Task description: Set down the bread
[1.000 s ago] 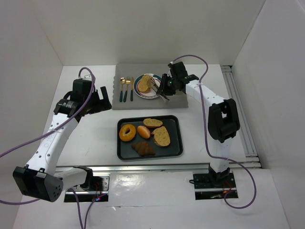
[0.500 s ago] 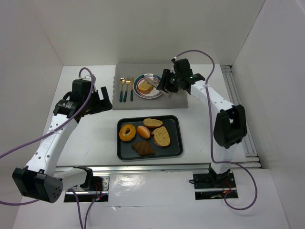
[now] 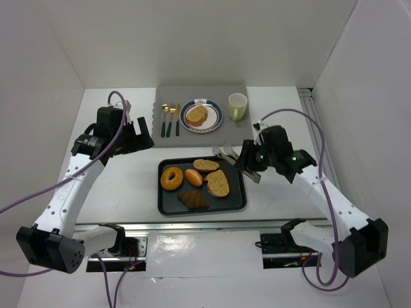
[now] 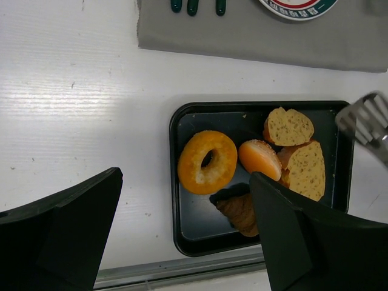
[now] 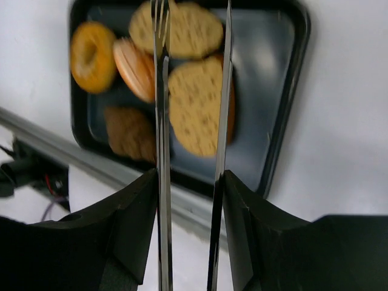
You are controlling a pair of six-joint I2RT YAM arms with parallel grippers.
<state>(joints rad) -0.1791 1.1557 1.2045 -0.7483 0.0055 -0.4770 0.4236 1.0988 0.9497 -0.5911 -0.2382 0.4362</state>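
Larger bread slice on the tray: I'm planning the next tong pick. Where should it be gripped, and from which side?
Probably the larger slice's right long edge, approached from the tray's bare right side: the bun crowds its left, the smaller slice its far end.

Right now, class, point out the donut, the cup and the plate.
Donut (image 3: 164, 179): top view, left side of its ring.
Cup (image 3: 236, 114): top view, outer wall.
Plate (image 3: 218, 116): top view, right rim.
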